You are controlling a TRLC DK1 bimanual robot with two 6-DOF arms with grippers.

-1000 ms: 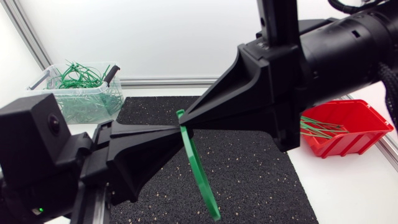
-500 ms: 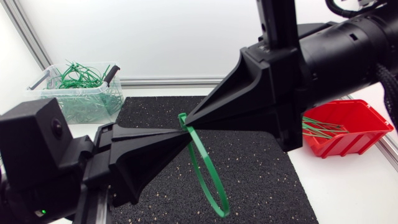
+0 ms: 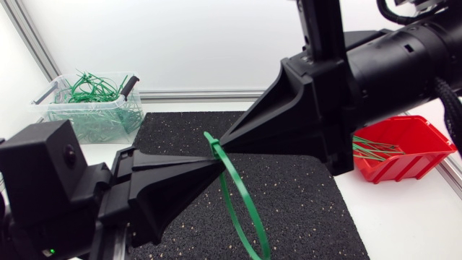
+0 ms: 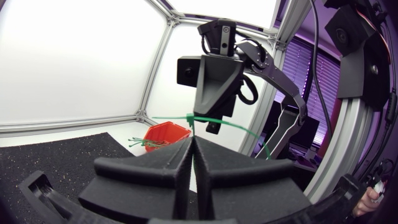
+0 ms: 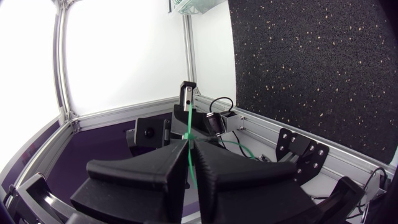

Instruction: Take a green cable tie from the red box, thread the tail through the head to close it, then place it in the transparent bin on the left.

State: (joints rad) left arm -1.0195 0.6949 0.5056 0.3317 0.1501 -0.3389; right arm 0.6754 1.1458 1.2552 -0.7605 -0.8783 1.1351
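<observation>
Clear bin [image 3: 94,108]: far left, where this one ends up.
Left pincer [image 3: 214,163]: clamped tight on the green cable tie [image 3: 245,206] by its head, to steady it.
Tie: up in the air over the mat [image 3: 303,195], loop dangling below both tips, looks threaded to me.
Right pincer [image 3: 225,139]: pinched shut on the tail, I'd guess for pulling it through.
Red box [image 3: 404,148]: far right, spares inside.

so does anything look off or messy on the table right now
Nothing spilled or broken. Only untidy bit: green ties bulge above the rim of the clear bin. The left gripper and right gripper hold the looped tie in mid-air.
</observation>
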